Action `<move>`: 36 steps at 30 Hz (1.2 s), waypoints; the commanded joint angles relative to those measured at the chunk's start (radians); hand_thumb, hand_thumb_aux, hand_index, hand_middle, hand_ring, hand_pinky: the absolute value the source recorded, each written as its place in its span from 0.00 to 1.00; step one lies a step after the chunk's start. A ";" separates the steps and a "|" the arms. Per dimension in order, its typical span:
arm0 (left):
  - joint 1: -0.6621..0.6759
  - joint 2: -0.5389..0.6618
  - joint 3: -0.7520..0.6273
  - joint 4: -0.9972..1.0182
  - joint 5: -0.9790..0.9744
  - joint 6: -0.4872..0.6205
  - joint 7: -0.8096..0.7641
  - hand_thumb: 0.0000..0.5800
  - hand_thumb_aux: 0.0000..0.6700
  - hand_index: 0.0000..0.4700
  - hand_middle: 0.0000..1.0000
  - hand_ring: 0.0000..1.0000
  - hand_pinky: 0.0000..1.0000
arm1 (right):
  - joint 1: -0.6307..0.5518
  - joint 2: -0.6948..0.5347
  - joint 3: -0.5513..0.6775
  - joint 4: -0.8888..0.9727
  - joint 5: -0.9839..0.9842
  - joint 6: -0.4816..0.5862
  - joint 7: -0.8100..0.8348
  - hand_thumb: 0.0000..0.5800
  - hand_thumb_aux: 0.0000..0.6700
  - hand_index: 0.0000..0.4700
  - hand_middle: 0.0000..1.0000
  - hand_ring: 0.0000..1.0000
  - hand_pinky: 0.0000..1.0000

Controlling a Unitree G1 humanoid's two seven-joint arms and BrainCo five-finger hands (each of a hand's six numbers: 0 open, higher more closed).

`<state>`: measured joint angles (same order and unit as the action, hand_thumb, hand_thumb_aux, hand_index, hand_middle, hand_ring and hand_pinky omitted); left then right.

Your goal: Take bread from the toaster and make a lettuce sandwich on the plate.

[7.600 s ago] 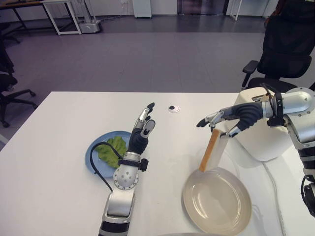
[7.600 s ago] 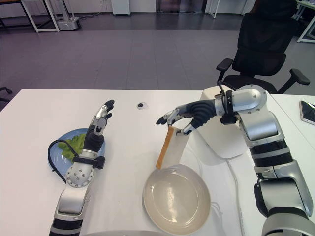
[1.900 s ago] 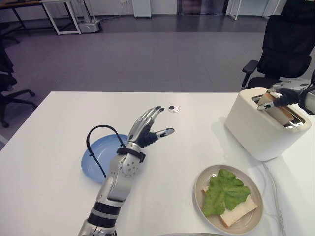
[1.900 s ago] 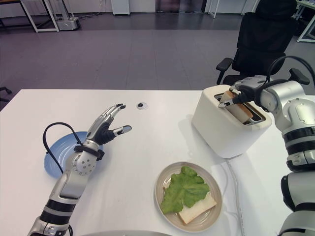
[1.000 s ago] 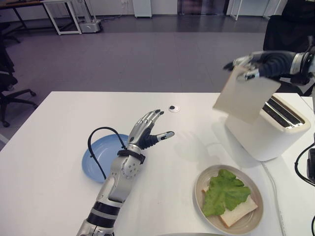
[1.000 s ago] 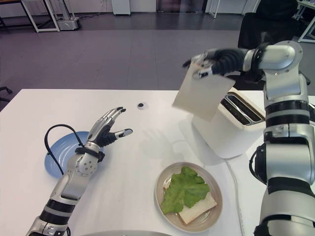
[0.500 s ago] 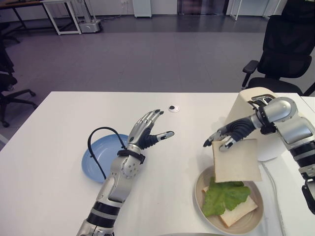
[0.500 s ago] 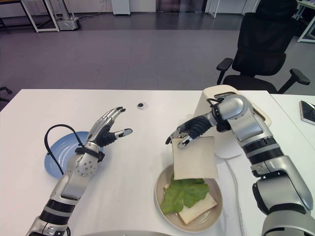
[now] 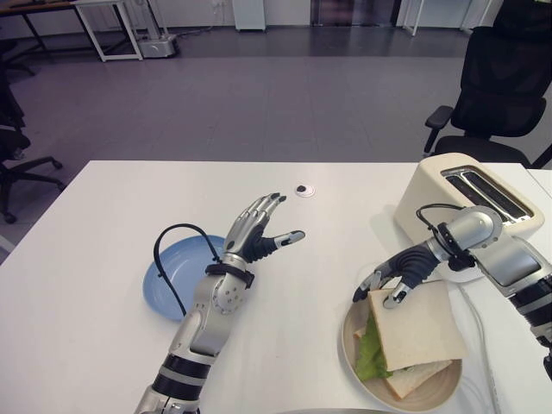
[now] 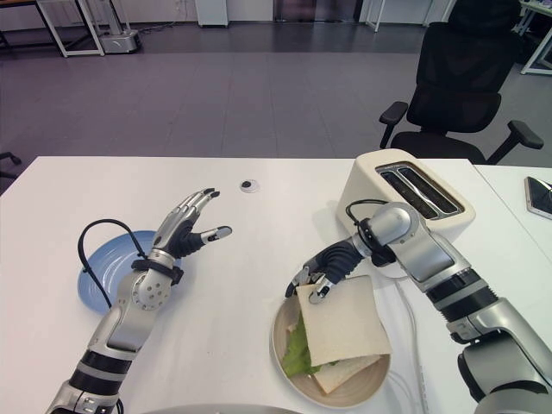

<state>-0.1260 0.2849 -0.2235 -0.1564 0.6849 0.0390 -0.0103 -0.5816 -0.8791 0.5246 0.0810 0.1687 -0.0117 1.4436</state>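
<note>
A beige plate (image 9: 452,385) at the front right holds a bottom bread slice (image 9: 417,377) with green lettuce (image 9: 366,354) on it. A second bread slice (image 9: 420,326) lies tilted over the lettuce, covering most of it. My right hand (image 9: 390,282) is just above the plate's far left rim, its fingers pinching that top slice at its upper left corner. The white toaster (image 9: 453,210) stands behind the plate, its slots empty. My left hand (image 9: 257,230) is raised over the table's middle, fingers spread and holding nothing, beside an empty blue plate (image 9: 175,278).
A small black round fitting (image 9: 301,189) sits in the table near the far edge. The toaster's white cable (image 9: 479,343) runs along the right of the plate. A phone (image 10: 539,197) lies at the far right. A black office chair (image 9: 503,79) stands behind the table.
My right hand has come down and toward me with the second slice, from hanging upright above the plate to lying on the lettuce. The left hand has come down a little and turned since the first pictures, but is still now.
</note>
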 commanded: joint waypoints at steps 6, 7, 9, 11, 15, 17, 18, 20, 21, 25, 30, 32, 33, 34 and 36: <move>-0.003 0.006 -0.001 0.011 -0.005 0.005 -0.007 0.00 0.00 0.00 0.00 0.00 0.00 | 0.063 -0.006 0.000 0.002 0.013 -0.019 0.106 0.97 0.82 0.82 0.00 0.00 0.00; -0.001 0.005 0.000 0.009 -0.005 0.005 -0.006 0.00 0.00 0.00 0.00 0.00 0.00 | 0.065 -0.004 -0.001 0.011 0.008 -0.028 0.100 0.92 0.71 0.71 0.00 0.00 0.00; -0.002 0.005 -0.002 0.010 -0.006 0.004 -0.007 0.00 0.00 0.00 0.00 0.00 0.00 | 0.070 -0.001 -0.005 0.028 -0.001 -0.040 0.089 0.82 0.58 0.58 0.00 0.00 0.00; -0.003 0.005 -0.003 0.010 -0.006 0.002 -0.008 0.00 0.00 0.00 0.00 0.00 0.00 | 0.066 0.007 -0.011 0.046 -0.006 -0.050 0.078 0.38 0.21 0.21 0.00 0.00 0.00; -0.002 0.001 -0.010 -0.001 -0.005 0.000 -0.010 0.00 0.00 0.00 0.00 0.00 0.00 | 0.049 0.026 -0.028 0.064 -0.004 -0.057 0.060 0.00 0.00 0.00 0.00 0.00 0.00; -0.001 -0.005 -0.023 -0.032 -0.005 -0.007 -0.020 0.00 0.00 0.00 0.00 0.00 0.00 | 0.034 0.036 -0.045 0.070 0.003 -0.053 0.051 0.00 0.00 0.00 0.00 0.00 0.00; -0.003 -0.007 -0.041 -0.058 -0.008 -0.020 -0.037 0.00 0.00 0.00 0.00 0.00 0.00 | 0.018 0.044 -0.060 0.077 0.008 -0.047 0.042 0.00 0.00 0.00 0.00 0.00 0.00; -0.012 -0.006 -0.092 -0.121 -0.027 -0.069 -0.088 0.00 0.00 0.00 0.00 0.00 0.00 | -0.024 0.061 -0.092 0.102 0.015 -0.041 0.027 0.00 0.00 0.00 0.00 0.00 0.00; -0.018 0.002 -0.128 -0.152 -0.050 -0.112 -0.126 0.00 0.00 0.00 0.00 0.00 0.00 | -0.046 0.073 -0.110 0.119 0.015 -0.033 0.011 0.00 0.00 0.00 0.00 0.00 0.00; -0.012 0.019 -0.251 -0.235 -0.157 -0.256 -0.255 0.00 0.00 0.00 0.00 0.00 0.00 | -0.172 0.185 -0.176 0.292 -0.086 -0.038 -0.229 0.00 0.00 0.00 0.00 0.00 0.00; 0.002 0.037 -0.357 -0.262 -0.298 -0.328 -0.399 0.00 0.00 0.00 0.00 0.00 0.00 | -0.262 0.260 -0.231 0.465 -0.186 -0.052 -0.445 0.00 0.00 0.00 0.00 0.00 0.00; 0.008 0.044 -0.387 -0.256 -0.328 -0.328 -0.448 0.00 0.00 0.00 0.00 0.00 0.00 | -0.281 0.276 -0.241 0.499 -0.201 -0.058 -0.471 0.00 0.00 0.00 0.00 0.00 0.00; 0.008 0.049 -0.397 -0.250 -0.338 -0.321 -0.471 0.00 0.00 0.00 0.00 0.00 0.00 | -0.286 0.282 -0.245 0.510 -0.204 -0.062 -0.476 0.00 0.00 0.00 0.00 0.00 0.00; 0.008 0.051 -0.404 -0.245 -0.347 -0.315 -0.490 0.00 0.00 0.00 0.00 0.00 0.00 | -0.289 0.286 -0.248 0.517 -0.206 -0.064 -0.479 0.00 0.00 0.00 0.00 0.00 0.00; 0.009 0.052 -0.415 -0.234 -0.360 -0.308 -0.517 0.00 0.00 0.00 0.00 0.00 0.00 | -0.294 0.290 -0.252 0.534 -0.216 -0.074 -0.486 0.00 0.00 0.00 0.00 0.00 0.00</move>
<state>-0.1224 0.3277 -0.6235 -0.4097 0.3436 -0.2836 -0.4939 -0.8497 -0.5928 0.2837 0.5957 -0.0222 -0.0762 0.9632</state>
